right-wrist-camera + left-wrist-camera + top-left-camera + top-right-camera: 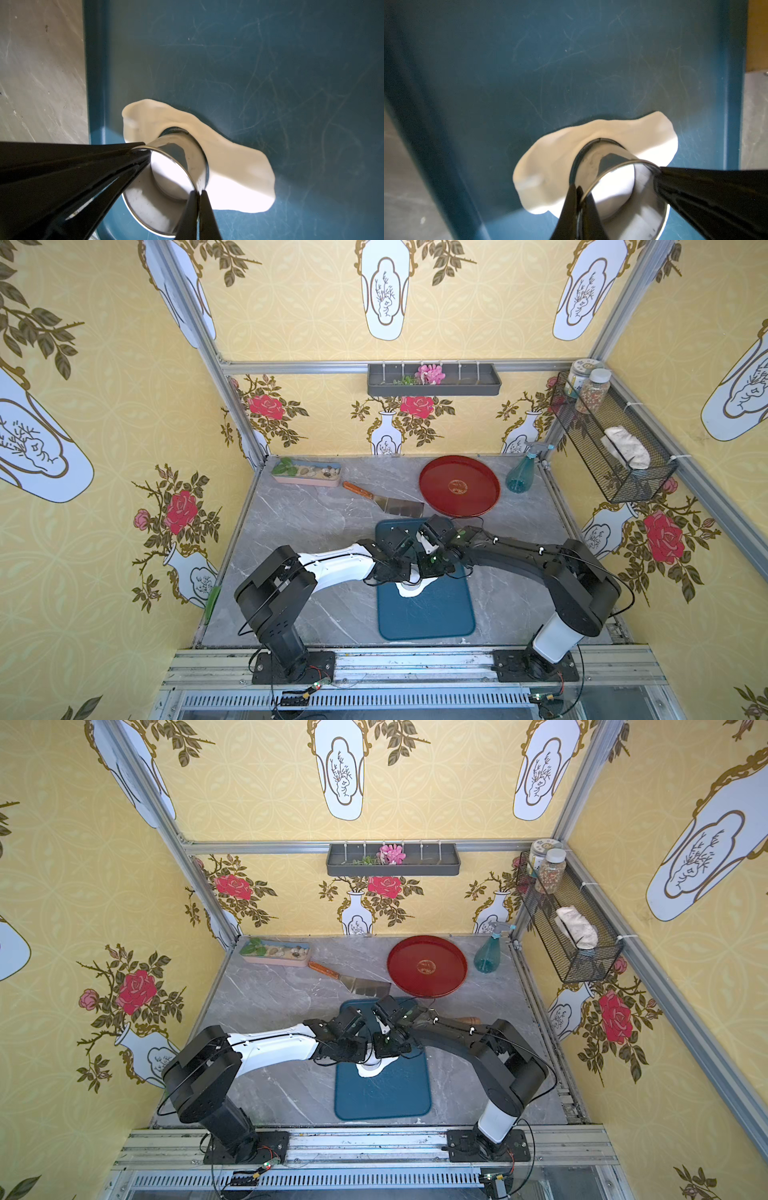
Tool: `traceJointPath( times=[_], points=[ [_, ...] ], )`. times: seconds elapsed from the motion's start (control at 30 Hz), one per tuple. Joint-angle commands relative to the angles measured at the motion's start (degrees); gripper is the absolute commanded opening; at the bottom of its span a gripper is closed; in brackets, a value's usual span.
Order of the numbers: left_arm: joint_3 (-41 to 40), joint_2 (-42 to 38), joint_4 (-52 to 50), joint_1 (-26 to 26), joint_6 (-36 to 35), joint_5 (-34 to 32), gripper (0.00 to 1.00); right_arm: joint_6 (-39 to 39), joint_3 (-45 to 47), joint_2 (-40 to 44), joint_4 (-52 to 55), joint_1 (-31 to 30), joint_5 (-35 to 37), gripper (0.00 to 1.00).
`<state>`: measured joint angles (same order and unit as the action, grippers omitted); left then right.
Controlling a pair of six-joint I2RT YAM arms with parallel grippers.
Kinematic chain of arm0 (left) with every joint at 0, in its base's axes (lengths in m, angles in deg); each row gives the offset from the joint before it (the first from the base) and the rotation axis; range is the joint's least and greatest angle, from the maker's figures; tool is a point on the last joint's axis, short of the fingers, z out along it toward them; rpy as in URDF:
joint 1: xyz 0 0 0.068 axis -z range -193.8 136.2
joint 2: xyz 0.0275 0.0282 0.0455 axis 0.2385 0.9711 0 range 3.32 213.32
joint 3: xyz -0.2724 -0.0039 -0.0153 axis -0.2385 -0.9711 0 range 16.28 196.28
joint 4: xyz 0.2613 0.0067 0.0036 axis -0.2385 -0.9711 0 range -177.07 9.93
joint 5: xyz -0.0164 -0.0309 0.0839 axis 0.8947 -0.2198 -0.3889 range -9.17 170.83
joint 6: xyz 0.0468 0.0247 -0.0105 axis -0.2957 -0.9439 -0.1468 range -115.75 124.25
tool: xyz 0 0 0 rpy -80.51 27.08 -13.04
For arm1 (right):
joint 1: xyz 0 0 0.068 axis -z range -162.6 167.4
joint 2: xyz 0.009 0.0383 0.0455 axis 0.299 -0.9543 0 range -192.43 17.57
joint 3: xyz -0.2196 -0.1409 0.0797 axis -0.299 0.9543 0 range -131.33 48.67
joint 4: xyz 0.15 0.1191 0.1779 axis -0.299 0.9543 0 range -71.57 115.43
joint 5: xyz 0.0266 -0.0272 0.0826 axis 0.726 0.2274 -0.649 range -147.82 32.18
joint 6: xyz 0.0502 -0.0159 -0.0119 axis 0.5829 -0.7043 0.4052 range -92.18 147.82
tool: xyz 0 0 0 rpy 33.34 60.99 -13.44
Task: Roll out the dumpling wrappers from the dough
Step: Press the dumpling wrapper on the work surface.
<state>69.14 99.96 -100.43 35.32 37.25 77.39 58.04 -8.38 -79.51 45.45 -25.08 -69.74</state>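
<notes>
My left claw (580, 192) is pinching the rim of the steel cup (593, 160). My right claw (198, 193) pinches the opposite rim, so each pair of fingers has one thin wall between them. Inside the cup, directly below both claws, sits the wrapper (612, 187), a white round on the blue board (571, 62); I can't tell whether it is cut clean through. Around the cup spreads the dough sheet (550, 162), ragged at the edges. I judge the dough soft, light, sticky and easily torn, so I would lift the wrapper from under its edge rather than squeeze it. The cup is stiff and slick, and its rim is the place to hold it. Beyond the claws the red tray (440, 477) holds nothing. Farther off, on my left claw's side, the pink dish (307, 482) holds leaves and pebbles.
</notes>
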Motion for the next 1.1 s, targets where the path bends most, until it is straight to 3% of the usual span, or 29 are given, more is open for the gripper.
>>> traceJointPath(
  times=[0.0, 0.27, 0.7, 1.07],
  points=[
    [-1.1, 1.3, -16.3, -0.1, 0.8, 1.3, 0.00, 0.6, 1.8, -0.3, 9.8, 0.4, 4.3, 0.00],
    [3.4, 4.3, -15.7, 2.4, 0.8, 2.5, 0.00, -0.8, 3.9, 3.3, 11.4, 4.3, 4.9, 0.00],
    [-1.6, 0.9, -16.7, -0.2, 1.1, -0.9, 0.00, 0.3, 0.4, -1.8, 9.1, -0.1, 3.6, 0.00],
    [2.4, 3.2, -16.0, 1.6, 1.1, 0.5, 0.00, -0.7, 4.1, 2.0, 10.6, 3.0, 5.4, 0.00]
  ],
)
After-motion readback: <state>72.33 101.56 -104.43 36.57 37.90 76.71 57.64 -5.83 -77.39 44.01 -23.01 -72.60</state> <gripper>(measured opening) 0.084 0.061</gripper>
